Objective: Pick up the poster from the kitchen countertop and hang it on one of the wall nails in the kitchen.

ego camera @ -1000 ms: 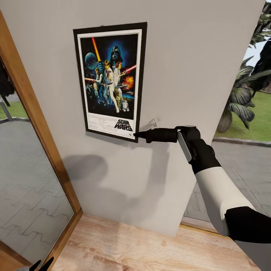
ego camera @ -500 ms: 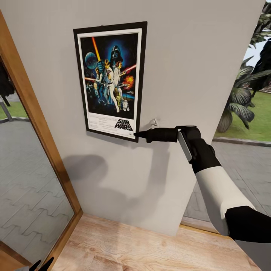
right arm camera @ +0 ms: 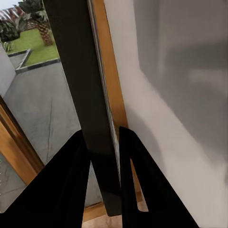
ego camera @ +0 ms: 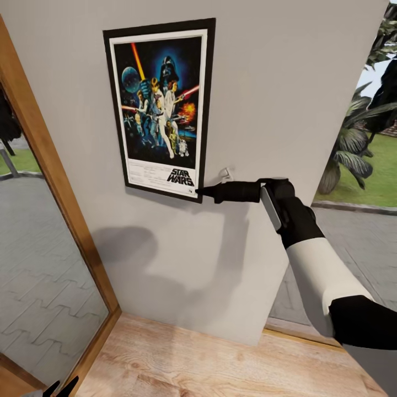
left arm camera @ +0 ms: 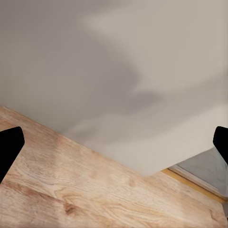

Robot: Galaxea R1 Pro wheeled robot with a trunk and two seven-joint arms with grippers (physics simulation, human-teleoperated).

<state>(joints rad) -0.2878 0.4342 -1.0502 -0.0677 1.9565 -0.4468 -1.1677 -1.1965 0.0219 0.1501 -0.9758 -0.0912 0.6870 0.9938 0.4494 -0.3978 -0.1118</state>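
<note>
The Star Wars poster (ego camera: 159, 107) is held flat against the grey wall, upright, its black frame reaching near the top of the head view. My right gripper (ego camera: 200, 191) is shut on its lower right corner. In the right wrist view the frame's dark edge (right arm camera: 80, 85) runs between the two fingers (right arm camera: 71, 180). A small white wall nail (ego camera: 225, 174) sticks out just above the right gripper's fingers. My left gripper (left arm camera: 114, 142) hangs low near the wooden floor and is open, with nothing between its fingers. The kitchen countertop is out of view.
A wooden-framed glass door (ego camera: 52, 165) stands at the left of the wall. To the right, the wall ends at an opening onto paving and garden plants (ego camera: 358, 149). Wooden floor (ego camera: 193, 364) lies below.
The right gripper has lifted the poster a little higher up the wall. The left arm has not moved.
</note>
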